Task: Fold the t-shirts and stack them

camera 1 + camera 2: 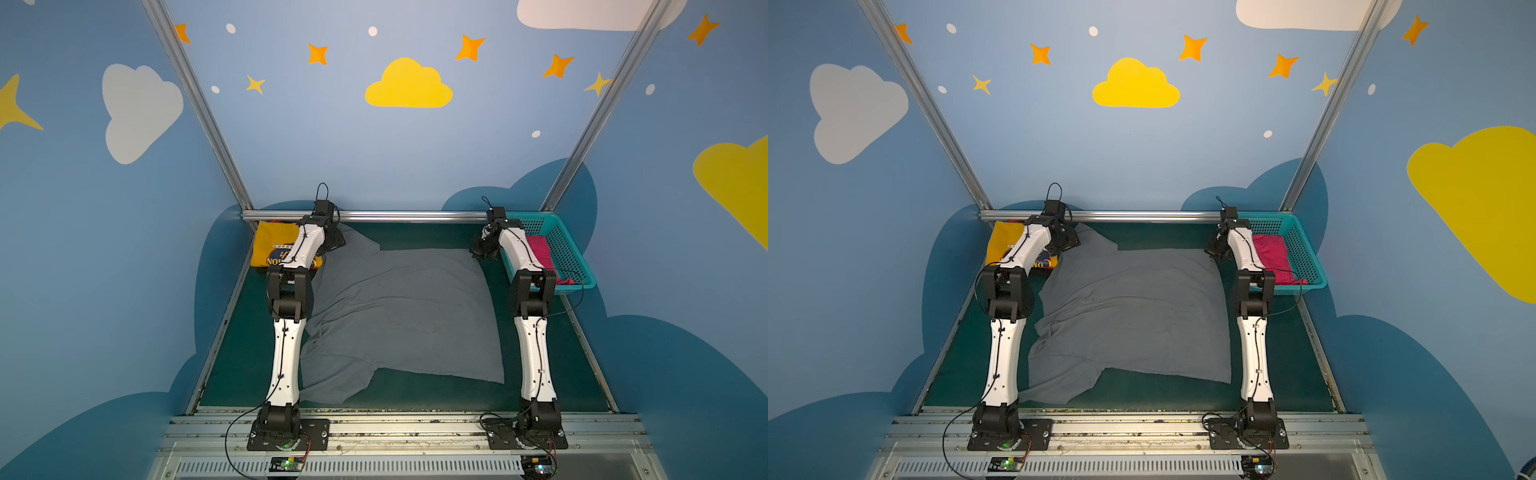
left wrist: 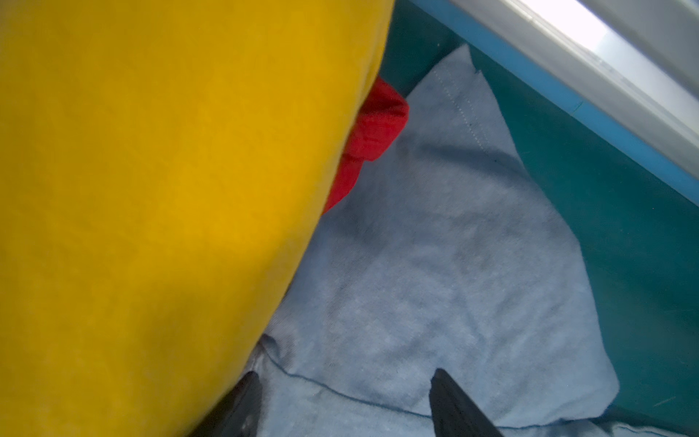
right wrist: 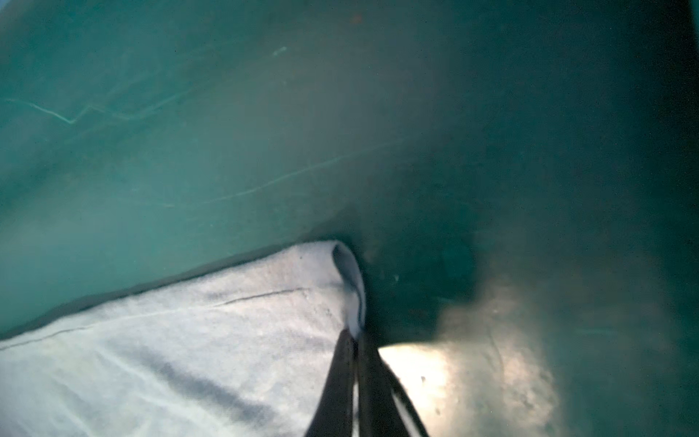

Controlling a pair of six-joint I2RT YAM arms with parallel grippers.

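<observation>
The slate-grey t-shirt (image 1: 399, 316) (image 1: 1133, 316) lies spread flat on the green table in both top views. My right gripper (image 1: 482, 249) (image 3: 355, 333) is shut on the far right corner of this shirt (image 3: 170, 359), with a fold of cloth pinched between the jaws. My left gripper (image 1: 332, 243) (image 2: 345, 374) stands open just over the shirt's far left sleeve (image 2: 454, 265), nothing between its fingers. The folded yellow t-shirt (image 1: 270, 245) (image 2: 151, 189) sits at the back left, beside the left gripper. The magenta-pink t-shirt (image 1: 540, 245) (image 1: 1271, 253) lies in the basket.
A teal perforated basket (image 1: 569, 245) (image 1: 1304, 249) stands at the back right, close to the right arm. A metal rail (image 1: 415, 215) runs along the table's far edge. A bit of red cloth (image 2: 378, 125) sticks out from under the yellow t-shirt.
</observation>
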